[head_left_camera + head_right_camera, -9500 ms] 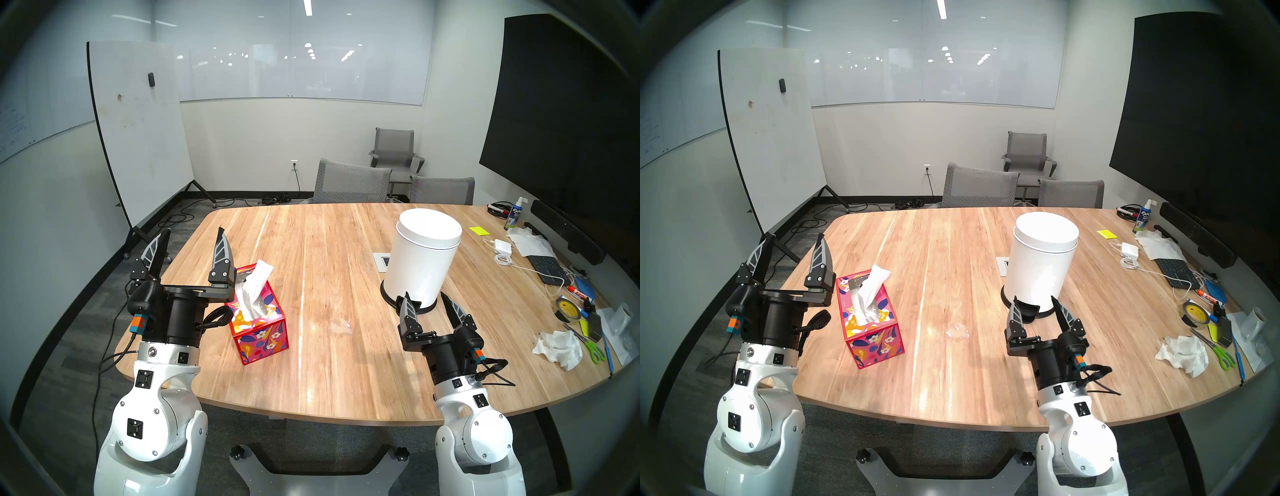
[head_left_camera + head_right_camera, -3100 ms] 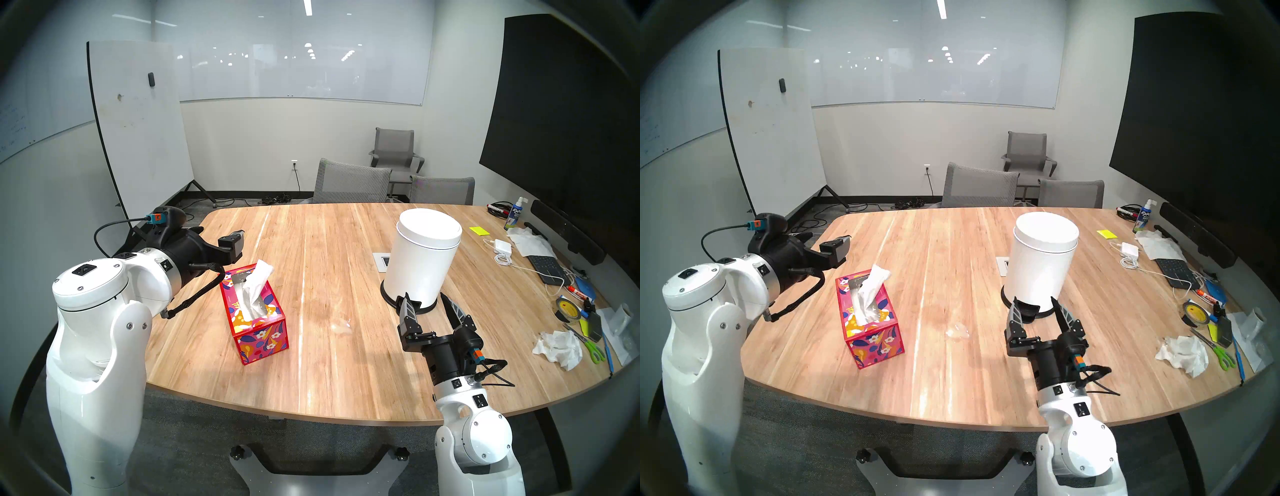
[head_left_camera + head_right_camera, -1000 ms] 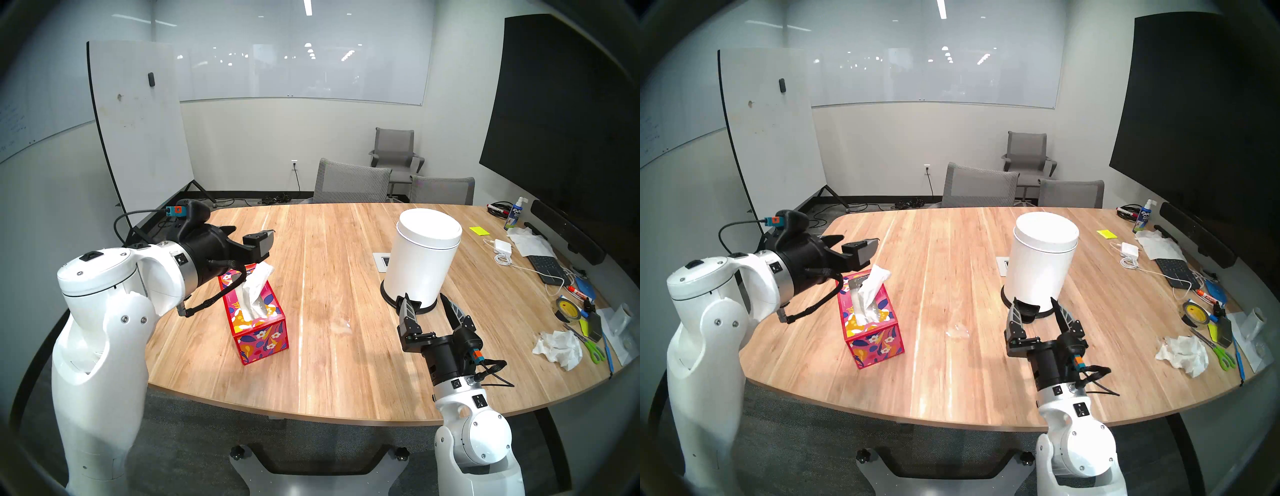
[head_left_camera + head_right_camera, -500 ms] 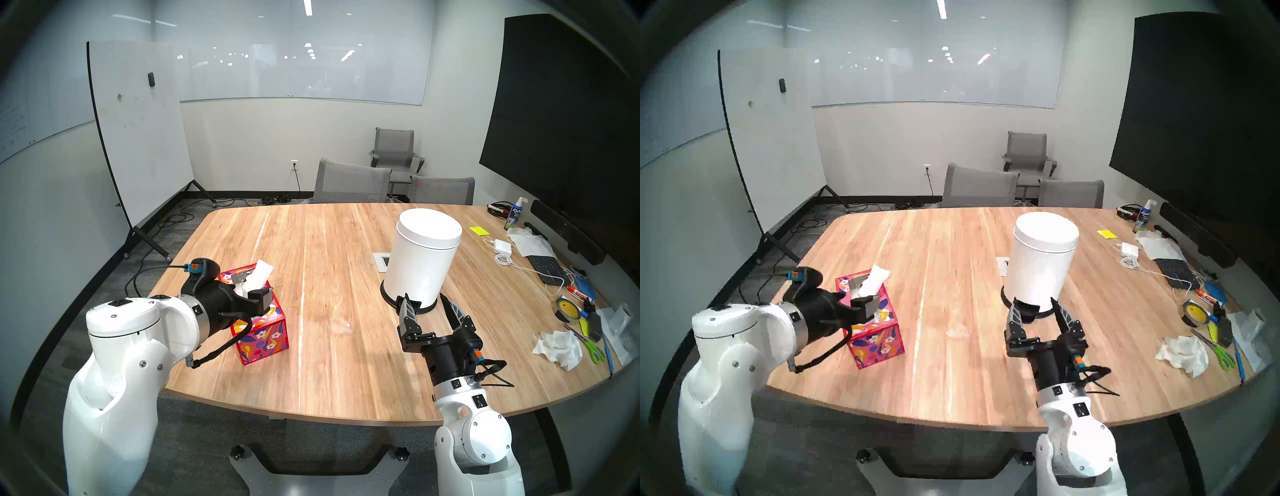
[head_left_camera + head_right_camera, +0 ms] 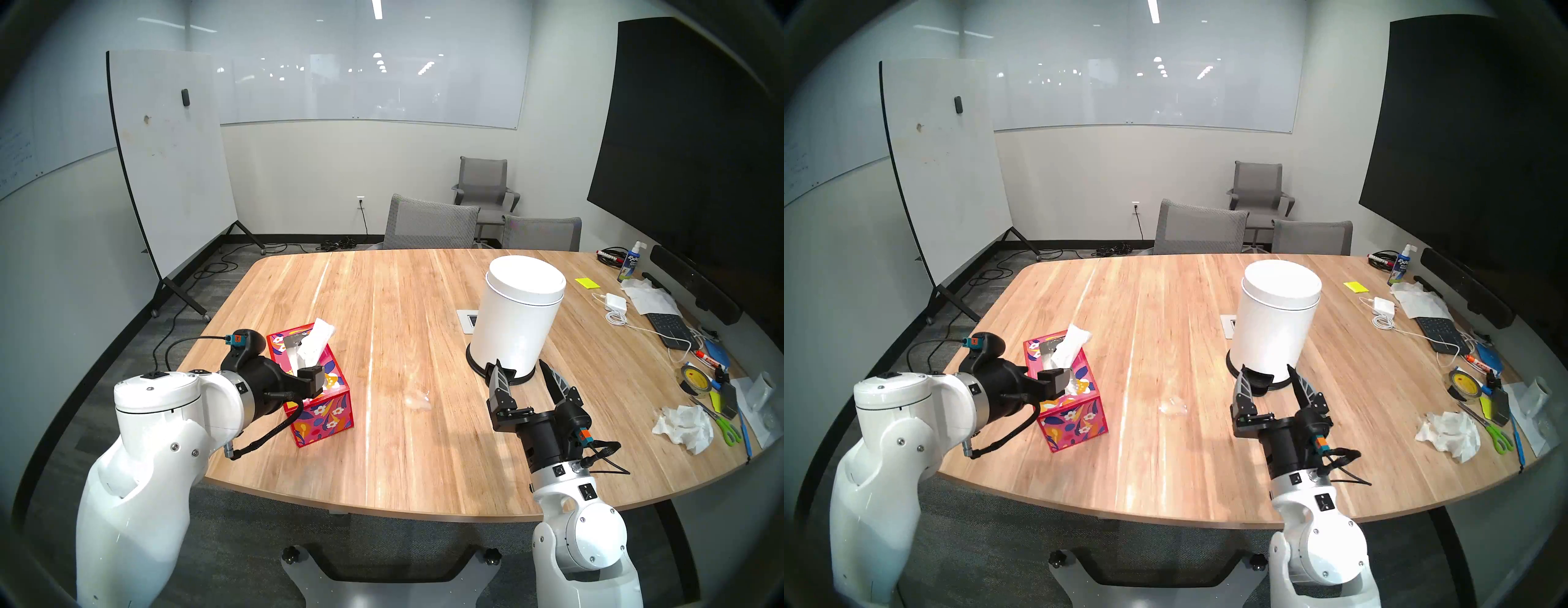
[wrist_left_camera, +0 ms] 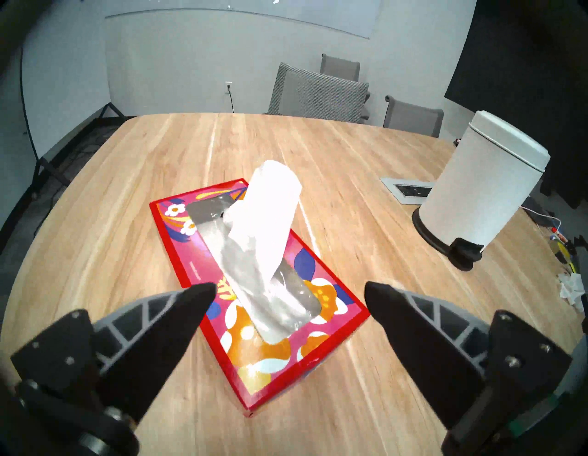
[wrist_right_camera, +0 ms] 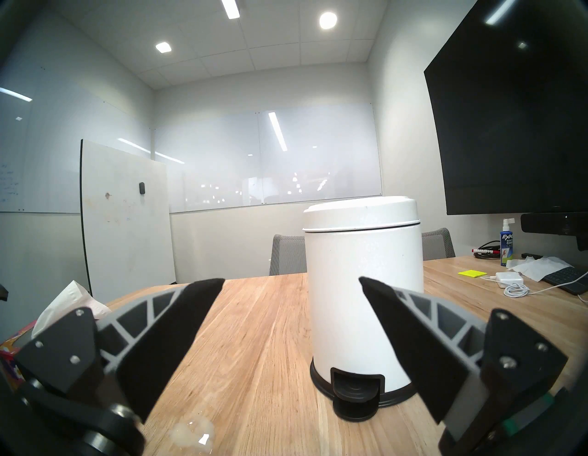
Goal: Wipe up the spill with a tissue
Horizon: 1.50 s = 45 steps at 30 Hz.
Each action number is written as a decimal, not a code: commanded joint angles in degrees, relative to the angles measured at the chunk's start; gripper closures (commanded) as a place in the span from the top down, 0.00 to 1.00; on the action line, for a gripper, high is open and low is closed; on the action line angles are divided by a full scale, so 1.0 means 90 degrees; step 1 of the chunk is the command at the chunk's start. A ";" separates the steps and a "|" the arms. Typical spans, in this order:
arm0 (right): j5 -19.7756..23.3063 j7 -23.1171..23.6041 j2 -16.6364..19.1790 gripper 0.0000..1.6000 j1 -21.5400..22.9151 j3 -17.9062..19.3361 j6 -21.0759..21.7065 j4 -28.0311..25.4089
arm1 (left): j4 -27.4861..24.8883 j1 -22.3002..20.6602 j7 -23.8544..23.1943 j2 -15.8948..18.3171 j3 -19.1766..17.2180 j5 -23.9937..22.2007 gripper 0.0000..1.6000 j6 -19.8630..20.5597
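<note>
I read "EXPO" on the spray bottle [image 7: 507, 242] label; smaller print beneath it is too small to make out.

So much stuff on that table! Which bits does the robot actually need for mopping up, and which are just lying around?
Part of the job:
- small clear glossy puddle
- thin white tissue sticking up from the red floral cardboard box
- left gripper, jaws open near the tissue

Just lying about:
- white cylindrical pedal bin
- crumpled white paper wad
- green-handled scissors
- roll of tape

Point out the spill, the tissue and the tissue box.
spill [image 5: 418, 400], head left view, middle of the wet patch.
tissue [image 6: 270, 203], left wrist view, upright sheet's middle.
tissue box [image 6: 331, 305], left wrist view, printed top.
</note>
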 commanded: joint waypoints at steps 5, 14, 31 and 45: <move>-0.0006 0.0016 0.0019 1.00 0.0013 0.0005 -0.0018 -0.0154 | 0.0348 -0.0454 0.0819 0.0363 0.0551 -0.0756 1.00 -0.0018; -0.0006 0.0016 0.0019 1.00 0.0012 0.0005 -0.0016 -0.0157 | 0.0817 -0.0833 0.1225 0.0471 0.0754 -0.1016 1.00 -0.0018; -0.0006 0.0015 0.0021 1.00 0.0011 0.0004 -0.0014 -0.0159 | 0.1333 -0.1487 0.1628 0.0539 0.1229 -0.1270 1.00 -0.0018; -0.0006 0.0014 0.0021 1.00 0.0013 0.0004 -0.0018 -0.0155 | 0.1711 -0.1930 0.1564 0.0650 0.1473 -0.1145 1.00 -0.0060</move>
